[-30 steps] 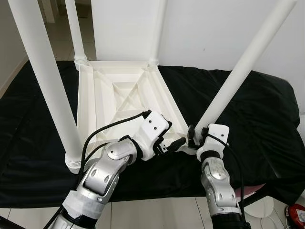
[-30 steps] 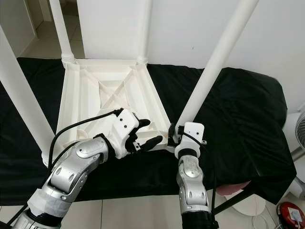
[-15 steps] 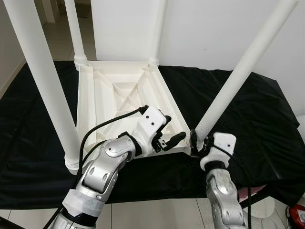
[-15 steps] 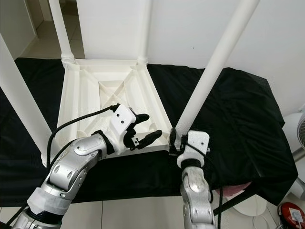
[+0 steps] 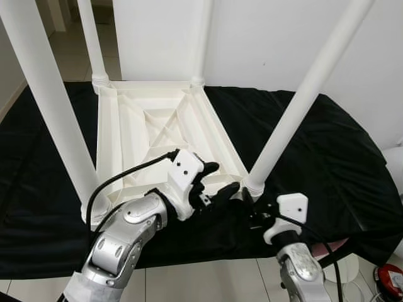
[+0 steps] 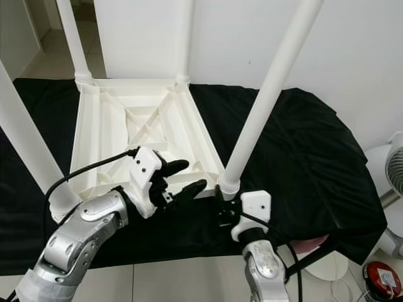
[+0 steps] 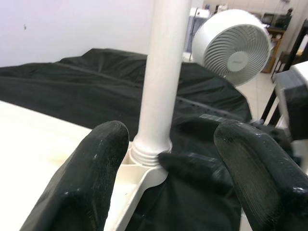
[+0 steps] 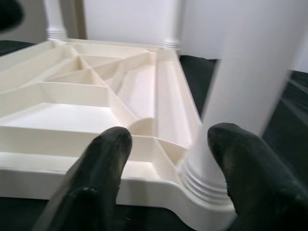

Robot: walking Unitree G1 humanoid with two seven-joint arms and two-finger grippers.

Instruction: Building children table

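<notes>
Four legs on upturned tabletop, left gripper and right gripper spread wide beside near leg

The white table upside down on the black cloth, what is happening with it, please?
The robot is assembling a children's table. The white tabletop lies upside down on a black cloth, with four legs standing in its corners. Both grippers are open at the near right leg: the left gripper beside its base, the right gripper just in front of it, not gripping it.

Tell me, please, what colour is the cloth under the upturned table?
Black; the cloth shows best in the left eye view.
</notes>
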